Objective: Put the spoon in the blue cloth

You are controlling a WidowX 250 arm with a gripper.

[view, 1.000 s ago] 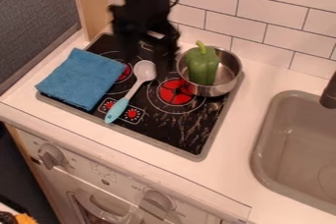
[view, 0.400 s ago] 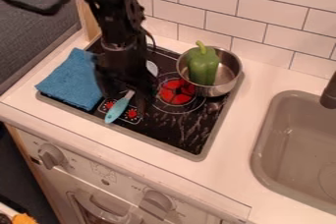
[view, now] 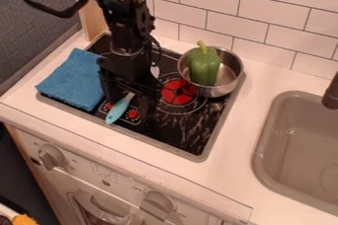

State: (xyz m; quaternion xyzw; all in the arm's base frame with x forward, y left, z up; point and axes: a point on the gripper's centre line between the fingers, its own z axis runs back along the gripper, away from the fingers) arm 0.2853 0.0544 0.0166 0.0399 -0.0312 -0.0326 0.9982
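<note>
At the left we have the blue cloth (view: 71, 81), folded into a flat pad that lies over the left part of the hob (view: 188, 137). Just right of it is the spoon (view: 117, 112), flat on the hob and slanting, its pale blue handle towards the front edge and its head partly behind the gripper (view: 132, 105). The gripper hangs over the middle of the spoon, its fingers apart, one to each side of the handle as far as we can judge with so much black against black.

The step in hand, we think, is the grasp. We should line the fingers up across the handle rather than along it, and go low enough that the tips pass its sides without pressing hard on the glass. Then we close evenly, so the spoon doesn't roll or swing round (a thin handle will twist if only the tips catch it). A grip near the middle should keep the head from dipping. After that we need only a small lift, a short move left, and a gentle lowering onto the middle of the cloth, letting go once the spoon has its weight there, so the fold isn't dragged.

Right of the gripper stands the pot (view: 231, 73) with the green pepper (view: 204, 68) upright in it; we'd keep our wrist off both. The sink (view: 267, 155) is farthest right, well out of our path.
</note>
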